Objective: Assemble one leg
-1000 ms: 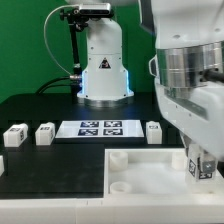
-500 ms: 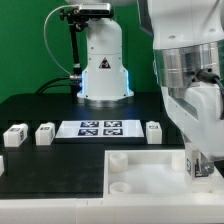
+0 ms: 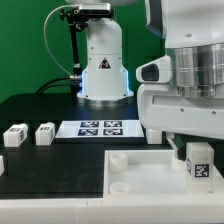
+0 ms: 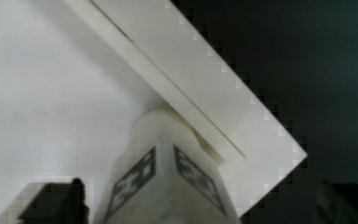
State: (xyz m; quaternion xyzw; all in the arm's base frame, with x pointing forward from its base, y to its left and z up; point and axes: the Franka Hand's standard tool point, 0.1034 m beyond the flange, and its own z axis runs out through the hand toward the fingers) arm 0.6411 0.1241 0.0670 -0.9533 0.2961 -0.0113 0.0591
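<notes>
At the near right corner of the exterior view, the leg (image 3: 199, 161), a small white block with a black-and-white marker face, stands over the white panel (image 3: 140, 180); the gripper (image 4: 194, 205) has opened and released it; farther back, two legs (image 3: 30, 134) flank the marker board (image 3: 100, 128).

Exterior view: bright, even light; white panel (image 3: 150, 180) nearly washed out against the black table (image 3: 30, 112), shadows soft, arm housing above the panel slightly blurred. Wrist view: dimmer, soft-focus and grainy; leg (image 4: 163, 170) markers smeared, dark beside the panel.
</notes>
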